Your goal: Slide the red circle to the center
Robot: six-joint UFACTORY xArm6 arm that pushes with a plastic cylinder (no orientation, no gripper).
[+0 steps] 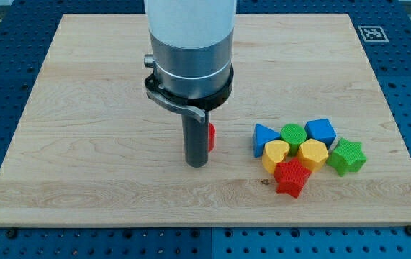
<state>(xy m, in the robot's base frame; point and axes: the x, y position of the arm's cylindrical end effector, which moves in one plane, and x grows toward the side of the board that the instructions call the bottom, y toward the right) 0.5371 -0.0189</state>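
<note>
The red circle (pixel 211 137) is mostly hidden behind my rod; only a red sliver shows at the rod's right side, near the board's middle. My tip (pixel 196 164) rests on the wooden board (pixel 83 144), touching or just in front of the red circle on its left. The arm's grey body hangs over the board's upper middle.
A cluster of blocks lies at the view's right: blue triangle (pixel 263 137), green circle (pixel 294 134), blue cube (pixel 321 132), yellow heart (pixel 276 154), yellow hexagon (pixel 312 154), red star (pixel 291 177), green star (pixel 347 157). A marker tag (pixel 372 33) sits past the top right corner.
</note>
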